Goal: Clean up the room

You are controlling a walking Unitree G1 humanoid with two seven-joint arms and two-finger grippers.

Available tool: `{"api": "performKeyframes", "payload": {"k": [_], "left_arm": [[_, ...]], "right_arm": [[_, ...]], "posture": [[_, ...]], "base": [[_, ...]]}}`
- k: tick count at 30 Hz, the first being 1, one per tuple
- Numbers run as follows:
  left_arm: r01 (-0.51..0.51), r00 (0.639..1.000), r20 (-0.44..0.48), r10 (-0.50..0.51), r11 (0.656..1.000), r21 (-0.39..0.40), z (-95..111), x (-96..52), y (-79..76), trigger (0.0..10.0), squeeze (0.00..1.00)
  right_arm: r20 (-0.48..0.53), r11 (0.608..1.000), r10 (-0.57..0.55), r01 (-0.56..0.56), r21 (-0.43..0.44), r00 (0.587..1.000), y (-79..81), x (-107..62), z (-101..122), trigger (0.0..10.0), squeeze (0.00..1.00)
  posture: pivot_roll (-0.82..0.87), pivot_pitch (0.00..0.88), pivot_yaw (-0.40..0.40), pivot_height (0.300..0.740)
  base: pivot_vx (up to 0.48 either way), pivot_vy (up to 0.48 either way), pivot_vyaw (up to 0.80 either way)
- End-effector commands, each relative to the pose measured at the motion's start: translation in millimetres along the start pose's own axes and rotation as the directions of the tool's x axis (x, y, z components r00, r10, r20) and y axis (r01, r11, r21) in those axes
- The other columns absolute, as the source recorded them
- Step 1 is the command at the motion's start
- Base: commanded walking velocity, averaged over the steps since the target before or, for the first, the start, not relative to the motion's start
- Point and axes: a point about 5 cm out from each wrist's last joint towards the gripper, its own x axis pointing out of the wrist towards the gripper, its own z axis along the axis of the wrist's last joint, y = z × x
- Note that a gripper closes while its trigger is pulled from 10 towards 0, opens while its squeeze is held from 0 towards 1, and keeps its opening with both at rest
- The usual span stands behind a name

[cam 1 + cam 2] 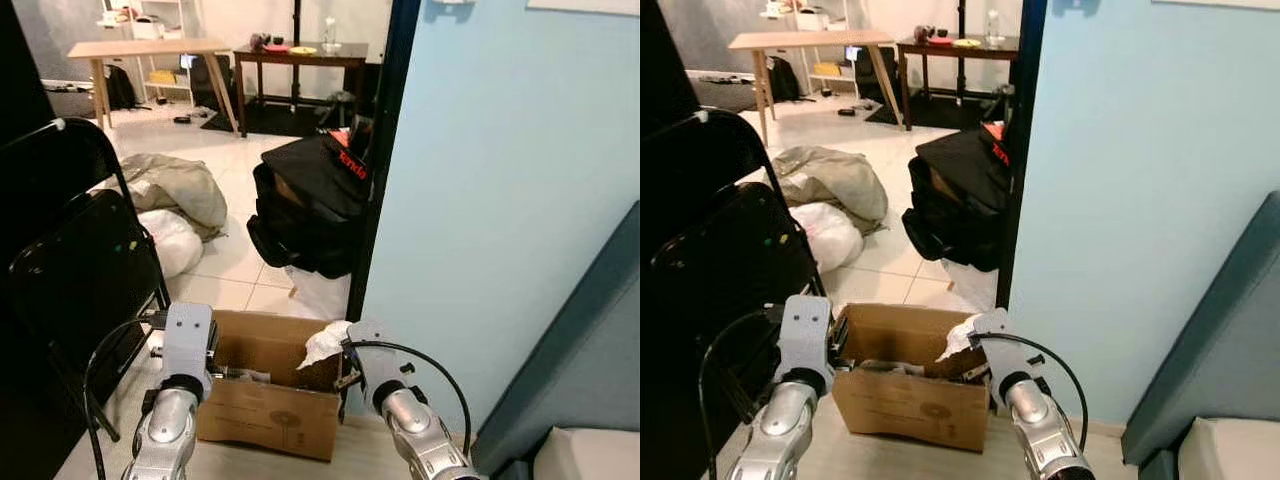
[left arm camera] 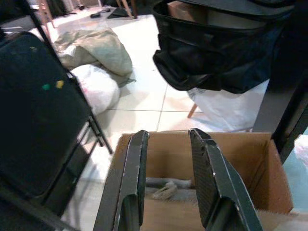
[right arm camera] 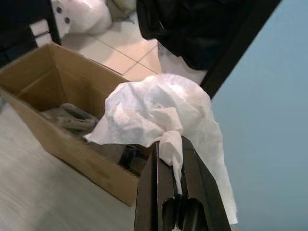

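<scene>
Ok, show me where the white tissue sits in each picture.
Left eye view: the white tissue is above the cardboard box's right rear corner, at the right gripper.
Right eye view: tissue at that same box corner.
Left wrist view: only a white scrap at the picture's right edge, probably the tissue.
Right wrist view: tissue pinched in the shut fingers.
Shared landmark: the cardboard box.

Red "Tenda" on black bag [image 1: 310,200]

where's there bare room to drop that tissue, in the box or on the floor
The cardboard box has open room on its left side, beside a little debris at its bottom. Bare tile lies between the white bag and the black bag. The right gripper grips the tissue above the box's crowded right corner.
</scene>
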Motion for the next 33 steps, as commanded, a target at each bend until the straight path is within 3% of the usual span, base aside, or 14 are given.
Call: {"api": "performKeyframes", "payload": {"k": [1, 24, 33], "left_arm": [[-0.001, 1.000, 0.010, 0.001, 1.000, -0.004, 1.3, -0.7, 1.4, 10.0, 0.00], [0.007, 1.000, 0.007, -0.007, 1.000, -0.002, 1.9, -1.2, 2.5, 10.0, 0.00], [0.069, 0.997, -0.018, -0.069, 0.998, -0.002, -2.3, -3.0, -6.1, 10.0, 0.00]], "right_arm": [[0.016, 1.000, 0.007, -0.007, -0.004, 1.000, 1.4, 0.3, 2.5, 10.0, 0.00], [0.000, 1.000, 0.010, -0.010, -0.016, 1.000, 3.2, -0.8, -1.2, 10.0, 0.00], [-0.012, 1.000, 0.008, -0.008, -0.018, 1.000, 3.1, -1.4, -3.3, 10.0, 0.00]], "posture": [[0.09, 0.000, -0.021, 0.740], [0.10, 0.000, -0.017, 0.740], [0.10, 0.000, -0.014, 0.740]], "base": [[0.356, 0.000, 0.00], [0.349, 0.000, 0.00], [0.089, 0.000, 0.00]]}}
